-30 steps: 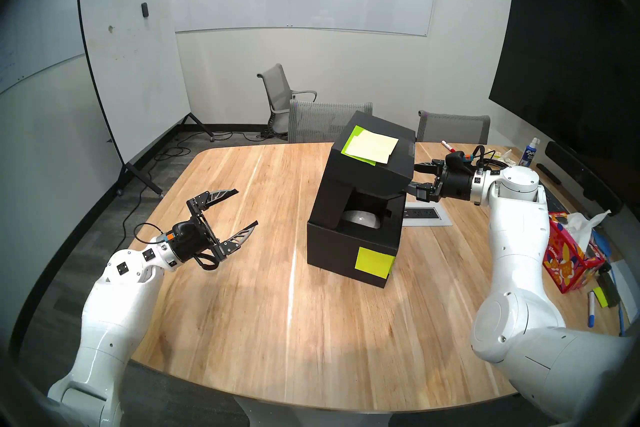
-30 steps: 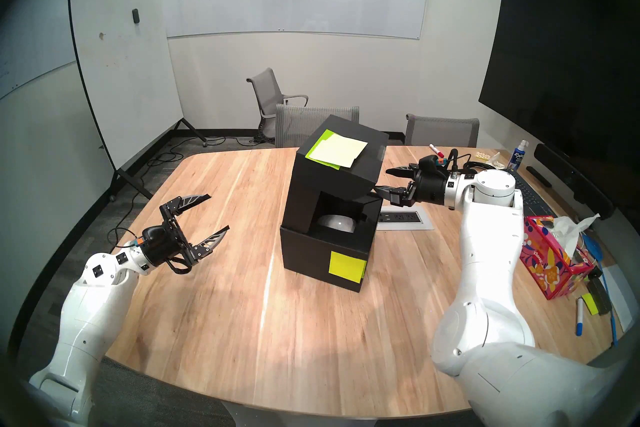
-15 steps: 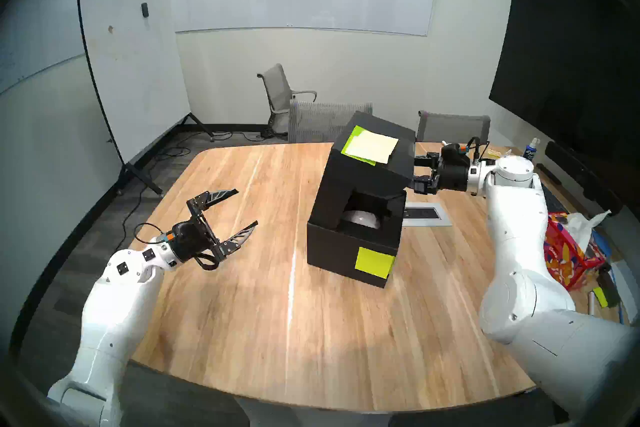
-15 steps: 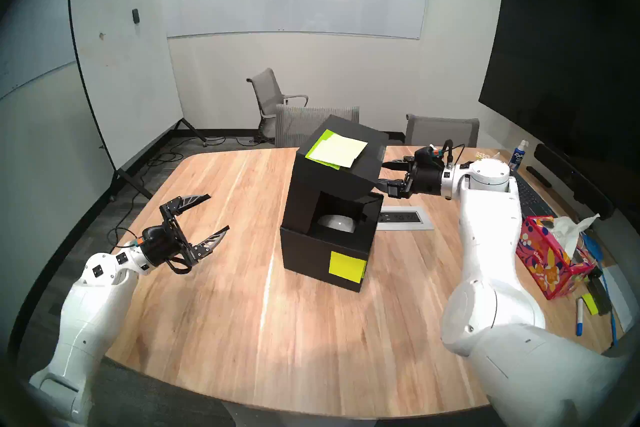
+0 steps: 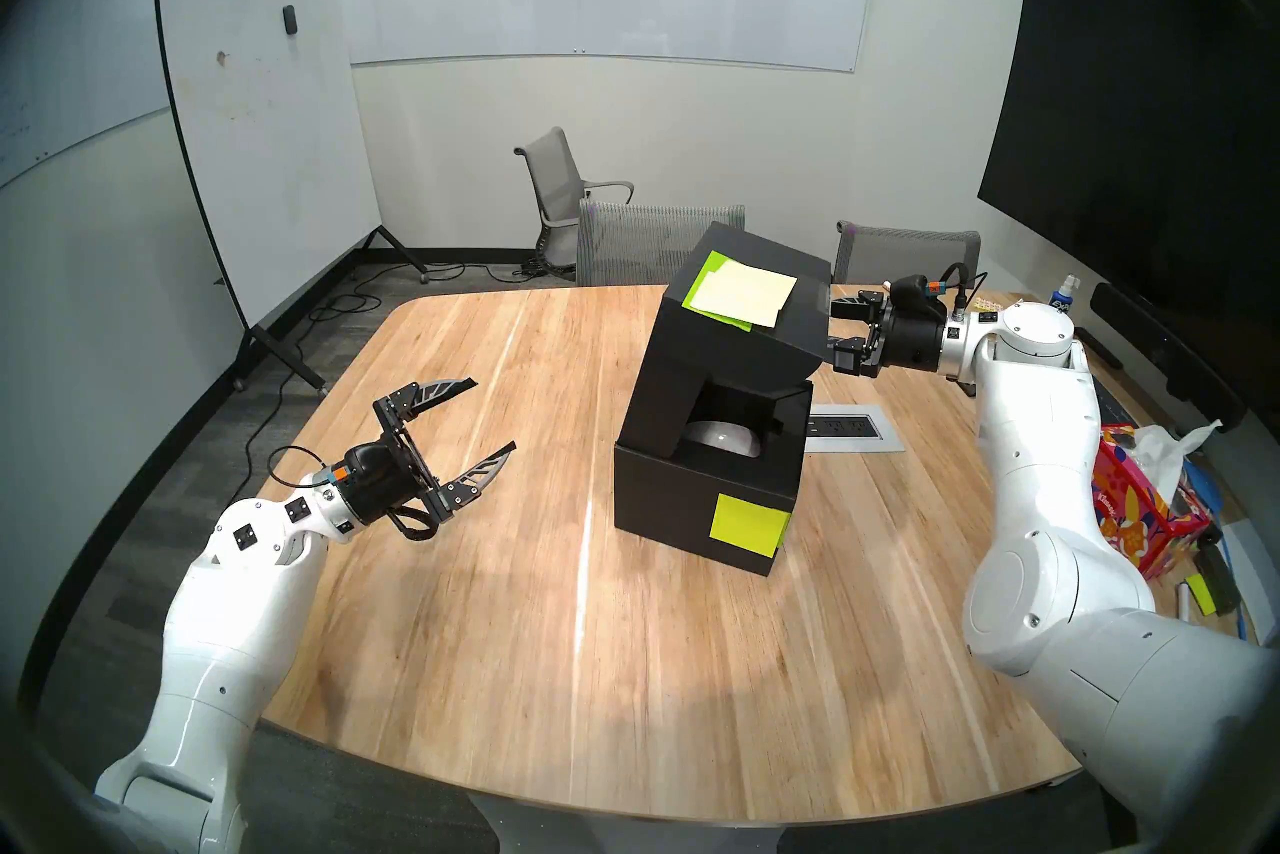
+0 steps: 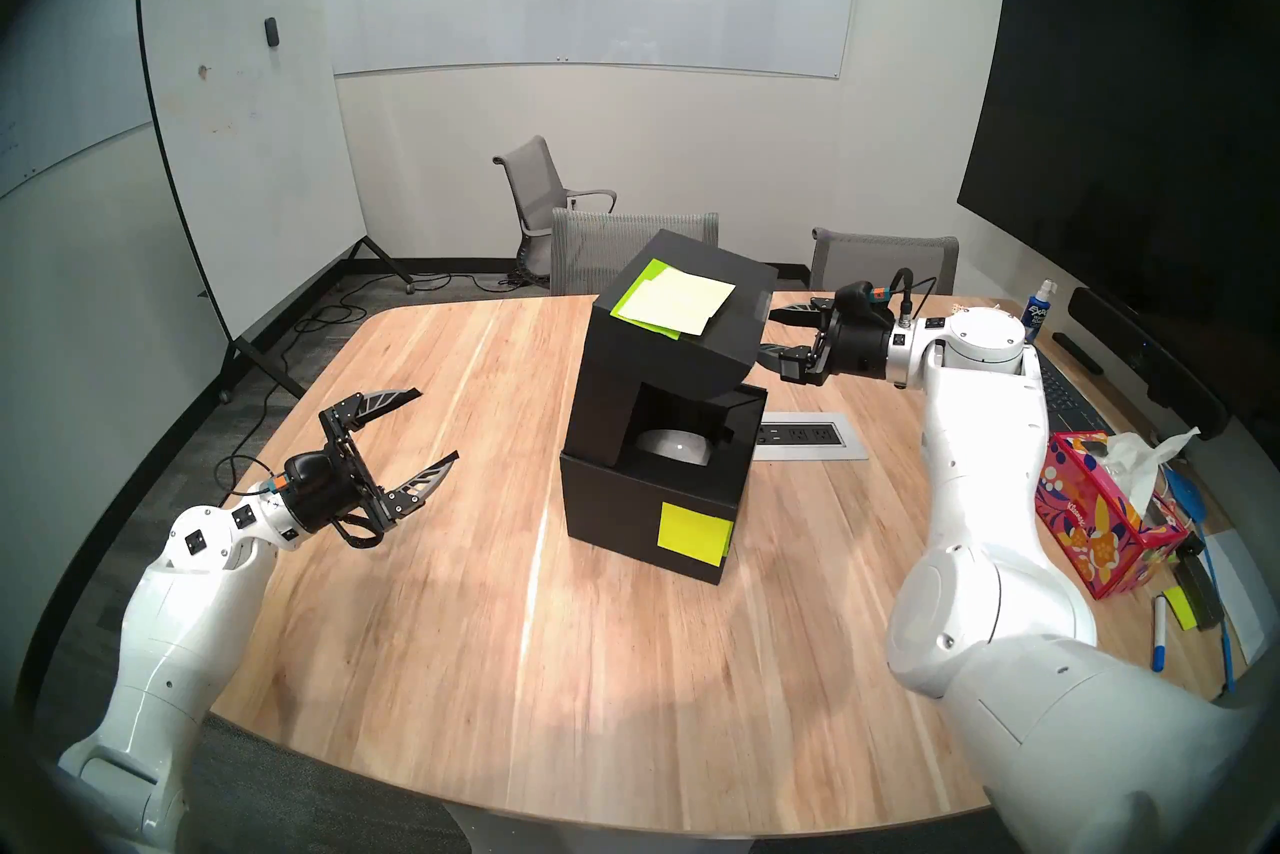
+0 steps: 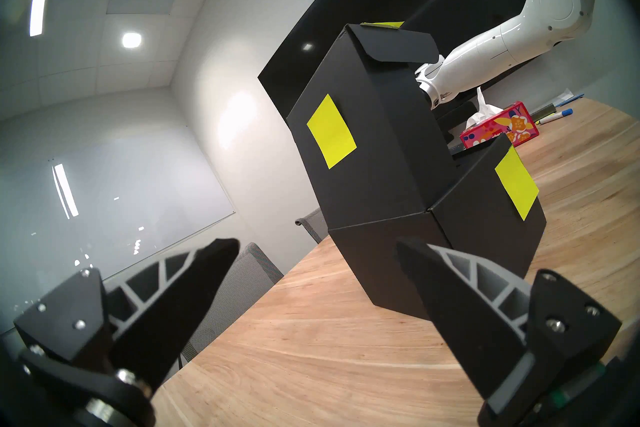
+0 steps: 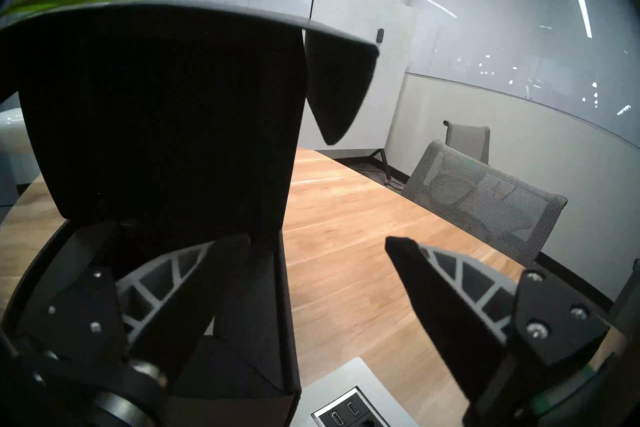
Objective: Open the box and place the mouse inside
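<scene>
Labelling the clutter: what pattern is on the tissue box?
Red-pink tissue box with orange, blue floral print; clearest in head stereo right.

The box (image 5: 699, 485) is matt black cardboard with smooth yellow paper notes (image 5: 749, 525) stuck on it, and the mouse (image 5: 720, 438) inside looks smooth and glossy. The table (image 5: 526, 658) under the box is streaky pale wood with a soft sheen.

Office meeting room. Big wooden table (image 5: 526, 624) with a built-in power/USB outlet panel (image 5: 848, 428), grey mesh office chairs (image 5: 658, 242) around it, rolling whiteboard (image 5: 263, 125) at left, glass wall board (image 5: 623, 0) at back, large dark screen (image 5: 1136, 90) on the right wall. Markers (image 6: 1158, 631), whiteboard cleaner spray bottle (image 6: 1035, 312) and a tissue box (image 6: 1101, 527) on the table edge. Carpet floor, ceiling strip lights.
</scene>
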### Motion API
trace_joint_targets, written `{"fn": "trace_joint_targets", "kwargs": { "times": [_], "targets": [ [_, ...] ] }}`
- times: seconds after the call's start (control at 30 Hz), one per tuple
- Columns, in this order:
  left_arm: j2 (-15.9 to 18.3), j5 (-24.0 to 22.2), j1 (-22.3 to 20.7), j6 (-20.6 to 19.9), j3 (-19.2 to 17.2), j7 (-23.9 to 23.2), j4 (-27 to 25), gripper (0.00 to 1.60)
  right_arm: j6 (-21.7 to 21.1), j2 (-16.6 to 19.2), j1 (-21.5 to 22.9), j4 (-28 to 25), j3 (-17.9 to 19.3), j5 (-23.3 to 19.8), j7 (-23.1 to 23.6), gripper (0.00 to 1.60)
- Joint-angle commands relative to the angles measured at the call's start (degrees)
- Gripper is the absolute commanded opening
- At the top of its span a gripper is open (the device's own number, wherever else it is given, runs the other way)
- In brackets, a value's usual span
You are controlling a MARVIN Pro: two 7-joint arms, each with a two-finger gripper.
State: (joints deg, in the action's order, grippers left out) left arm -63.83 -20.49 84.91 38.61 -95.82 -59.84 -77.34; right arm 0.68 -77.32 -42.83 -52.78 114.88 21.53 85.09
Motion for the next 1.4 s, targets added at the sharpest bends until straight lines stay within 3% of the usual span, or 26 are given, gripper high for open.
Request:
{"fn": "trace_joint_targets", "kwargs": {
  "times": [0.0, 0.33, 0.6, 0.63, 0.7, 0.83, 0.93, 1.0, 1.03, 1.3, 1.33, 1.37],
  "targets": [
    [-0.1, -0.3, -0.3, -0.1, 0.0, 0.0, -1.1, 1.6, -0.2, -0.9, 2.5, -1.0, 0.3, -1.6, -0.1, 1.43],
    [-0.1, -0.3, -0.3, -0.1, 0.0, 0.0, -1.0, 1.6, 0.3, -1.7, 4.9, 0.7, 0.4, -1.3, -0.3, 1.41],
    [-0.1, -0.3, -0.3, -0.1, 0.0, 0.0, -1.1, 1.6, 0.0, -2.8, 4.3, -0.6, 1.1, -1.6, -0.1, 1.35],
    [-0.1, -0.3, -0.3, -0.1, 0.0, 0.0, -1.1, 1.6, -0.1, -2.9, 4.2, -1.0, 1.2, -1.7, -0.1, 1.32],
    [-0.1, -0.3, -0.3, -0.1, 0.0, 0.1, -1.1, 1.6, -0.2, -3.3, 3.8, -1.8, 1.4, -1.8, -0.1, 0.79],
    [-0.1, -0.3, -0.3, -0.1, 0.0, 0.1, -1.1, 1.6, -0.6, -4.0, 3.1, -3.5, 2.1, -2.1, -0.1, 1.0],
    [-0.1, -0.3, -0.2, -0.1, 0.0, 0.1, -1.1, 1.6, -1.0, -4.3, 2.7, -4.4, 2.3, -2.0, -0.1, 1.07],
    [-0.1, -0.3, -0.2, -0.1, 0.0, 0.1, -1.1, 1.6, -1.2, -4.5, 2.5, -4.9, 2.4, -2.0, -0.1, 1.5],
    [-0.1, -0.3, -0.2, -0.1, 0.0, 0.1, -1.1, 1.6, -1.2, -4.5, 2.5, -5.0, 2.4, -1.9, -0.1, 1.6],
    [-0.1, -0.3, -0.2, -0.1, 0.0, 0.1, -1.1, 1.6, -1.4, -4.7, 2.3, -5.6, 2.7, -1.7, -0.1, 1.6],
    [-0.1, -0.3, -0.2, -0.1, 0.0, 0.1, -1.1, 1.6, -1.5, -4.7, 2.3, -5.7, 2.7, -1.7, -0.1, 1.42],
    [-0.1, -0.3, -0.2, -0.1, 0.0, 0.1, -1.1, 1.6, -1.5, -4.7, 2.3, -5.8, 2.8, -1.8, -0.1, 0.86]
  ]
}}
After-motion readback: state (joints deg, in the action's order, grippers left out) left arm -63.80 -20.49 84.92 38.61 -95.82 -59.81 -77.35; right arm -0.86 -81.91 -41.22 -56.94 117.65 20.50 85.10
